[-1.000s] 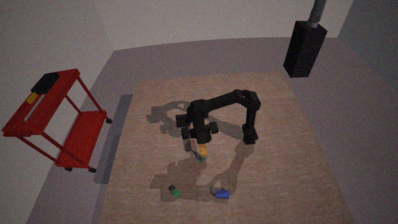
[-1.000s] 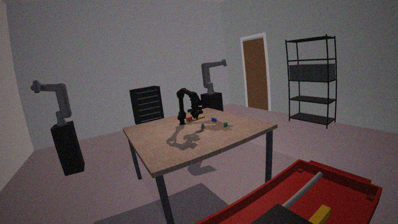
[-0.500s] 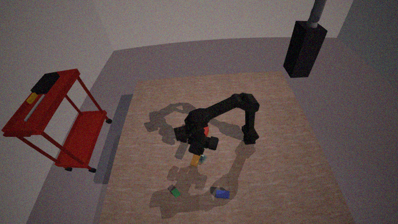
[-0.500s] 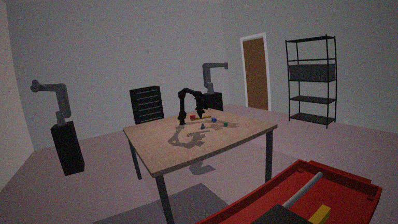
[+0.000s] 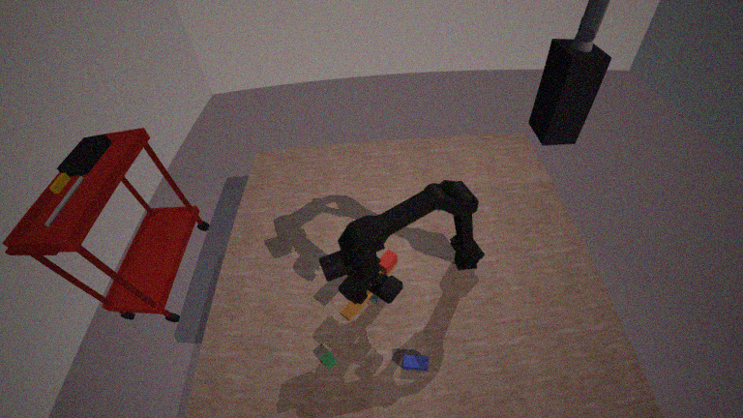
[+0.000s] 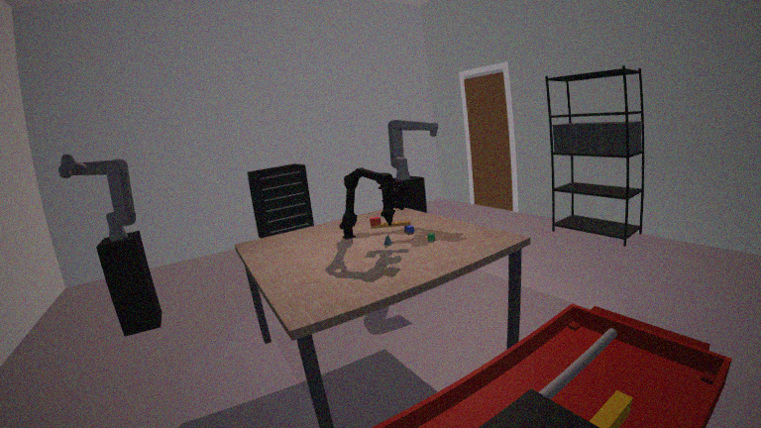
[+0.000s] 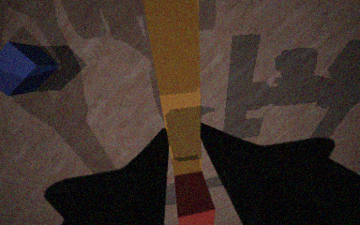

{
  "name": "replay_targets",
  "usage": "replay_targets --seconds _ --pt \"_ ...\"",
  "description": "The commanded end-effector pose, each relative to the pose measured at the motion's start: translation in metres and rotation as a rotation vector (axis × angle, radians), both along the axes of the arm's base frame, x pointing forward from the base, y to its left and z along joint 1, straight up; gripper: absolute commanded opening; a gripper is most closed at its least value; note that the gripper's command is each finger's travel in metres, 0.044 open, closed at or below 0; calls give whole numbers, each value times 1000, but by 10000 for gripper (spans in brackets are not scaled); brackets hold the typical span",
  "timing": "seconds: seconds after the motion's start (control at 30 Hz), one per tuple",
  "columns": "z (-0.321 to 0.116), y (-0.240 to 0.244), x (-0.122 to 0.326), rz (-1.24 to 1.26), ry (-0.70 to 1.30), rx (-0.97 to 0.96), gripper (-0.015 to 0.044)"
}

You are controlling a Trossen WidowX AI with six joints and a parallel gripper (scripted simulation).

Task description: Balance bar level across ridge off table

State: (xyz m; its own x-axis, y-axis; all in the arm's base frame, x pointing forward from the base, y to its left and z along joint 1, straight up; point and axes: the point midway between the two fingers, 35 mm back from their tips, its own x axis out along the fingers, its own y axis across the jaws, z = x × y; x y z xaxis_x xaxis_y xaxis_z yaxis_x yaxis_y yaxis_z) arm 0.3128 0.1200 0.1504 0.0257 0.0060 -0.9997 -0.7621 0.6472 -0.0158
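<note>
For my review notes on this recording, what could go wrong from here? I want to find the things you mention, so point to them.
The gripper (image 5: 371, 295) (image 6: 389, 223) (image 7: 183, 129) grips the orange bar (image 5: 351, 311) (image 6: 400, 224) (image 7: 175, 56) near its red block (image 5: 388, 261) (image 6: 375, 221) (image 7: 194, 192); the long free end might droop on release. With the block weighting one end, centring it on the ridge could tip it.

I can't read any words, letters, numbers or signs on anything here.
</note>
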Motion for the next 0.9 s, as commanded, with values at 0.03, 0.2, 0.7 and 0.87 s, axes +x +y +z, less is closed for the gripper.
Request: replay_targets --seconds 0.03,0.2,0.7,0.87 --pt "-5 3 3 -18 0 4 0" --pt "-13 3 4 -18 0 5 0" --pt "-38 0 6 -18 0 4 0" --pt "-42 0 6 -18 0 4 0"
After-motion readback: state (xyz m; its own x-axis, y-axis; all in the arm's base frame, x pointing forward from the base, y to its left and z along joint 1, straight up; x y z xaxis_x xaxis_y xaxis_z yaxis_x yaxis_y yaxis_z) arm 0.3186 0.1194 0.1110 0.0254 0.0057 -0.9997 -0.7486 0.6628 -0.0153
